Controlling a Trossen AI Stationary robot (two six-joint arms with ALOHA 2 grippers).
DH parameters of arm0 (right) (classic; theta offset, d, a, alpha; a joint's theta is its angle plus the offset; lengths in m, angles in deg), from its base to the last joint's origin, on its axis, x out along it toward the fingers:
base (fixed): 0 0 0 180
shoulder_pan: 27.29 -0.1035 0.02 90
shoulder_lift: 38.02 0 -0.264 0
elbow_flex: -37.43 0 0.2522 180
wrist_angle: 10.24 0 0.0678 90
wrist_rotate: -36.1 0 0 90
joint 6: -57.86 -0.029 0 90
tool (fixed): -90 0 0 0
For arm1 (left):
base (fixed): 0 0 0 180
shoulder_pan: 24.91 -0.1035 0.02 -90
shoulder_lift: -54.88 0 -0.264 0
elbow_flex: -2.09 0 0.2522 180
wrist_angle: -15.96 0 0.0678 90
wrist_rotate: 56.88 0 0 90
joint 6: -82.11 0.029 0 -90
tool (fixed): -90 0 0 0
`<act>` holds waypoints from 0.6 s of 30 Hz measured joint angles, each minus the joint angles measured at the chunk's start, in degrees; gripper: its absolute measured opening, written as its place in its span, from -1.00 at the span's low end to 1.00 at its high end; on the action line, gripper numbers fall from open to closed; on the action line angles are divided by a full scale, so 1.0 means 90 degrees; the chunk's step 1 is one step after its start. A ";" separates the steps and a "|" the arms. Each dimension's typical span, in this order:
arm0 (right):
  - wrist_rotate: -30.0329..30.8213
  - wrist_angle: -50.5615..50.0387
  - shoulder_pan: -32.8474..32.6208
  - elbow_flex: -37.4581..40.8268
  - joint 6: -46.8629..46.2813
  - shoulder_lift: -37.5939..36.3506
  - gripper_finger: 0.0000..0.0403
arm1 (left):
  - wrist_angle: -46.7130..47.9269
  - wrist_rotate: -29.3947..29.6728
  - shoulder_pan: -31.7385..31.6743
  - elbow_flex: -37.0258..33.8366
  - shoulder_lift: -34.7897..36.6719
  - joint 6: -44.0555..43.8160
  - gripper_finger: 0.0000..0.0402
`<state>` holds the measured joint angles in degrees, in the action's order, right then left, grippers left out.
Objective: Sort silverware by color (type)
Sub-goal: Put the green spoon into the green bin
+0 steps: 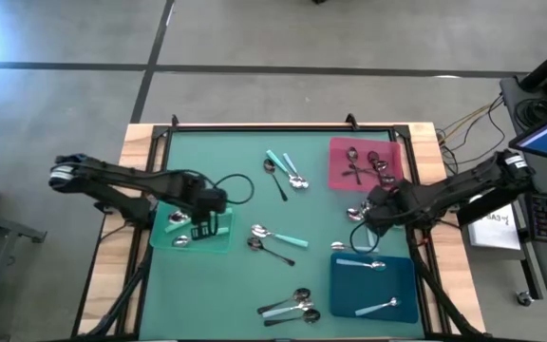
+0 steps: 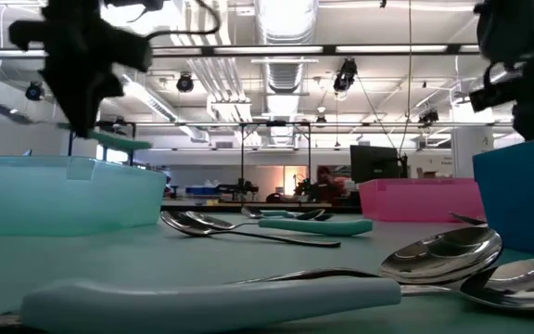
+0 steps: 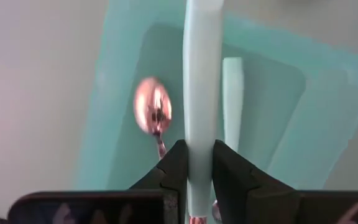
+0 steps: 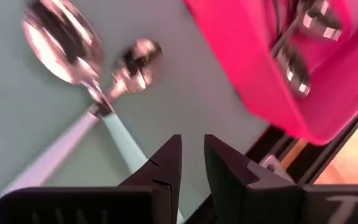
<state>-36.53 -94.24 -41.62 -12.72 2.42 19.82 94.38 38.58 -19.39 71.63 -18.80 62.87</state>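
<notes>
Sorting is well under way but far from finished, judging by how the spoons lie. Three trays are out: a teal tray (image 1: 218, 242) on the left side of the table (image 1: 254, 180), a pink tray (image 1: 335, 176) at the far right, and a blue tray (image 1: 345, 294) at the near right. The pink tray already holds a cluster of dark spoons (image 1: 364, 166). The blue tray holds two pale-handled spoons (image 1: 376, 306). The teal tray holds a couple of spoons, one with its bowl (image 3: 153, 112) clear in the left wrist view.

The left gripper (image 3: 196, 163) hangs over the teal tray, its fingers closed narrowly on the handle of a teal spoon (image 3: 201, 93), so this spoon looks about to be dropped where it belongs. The right gripper (image 4: 191, 158) hovers above the mat just beside the pink tray, its fingers close together with only a slim gap and nothing between them; two loose spoons (image 4: 98, 81) lie below it.

Still unsorted on the open mat: a group near the far middle (image 1: 285, 171), a pair at the centre (image 1: 275, 237), a bunch at the near edge (image 1: 292, 306), and the few beside the right gripper. Roughly half the job seems left.
</notes>
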 joint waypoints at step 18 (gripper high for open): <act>-0.1809 0.1159 0.0681 0.0530 0.0669 0.0053 -0.38 | -0.0374 0.0025 0.0000 -0.0642 0.0591 -0.0459 -0.19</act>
<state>-52.81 -83.81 -35.49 -7.95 8.43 20.30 91.01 38.80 -19.39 65.85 -13.48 58.74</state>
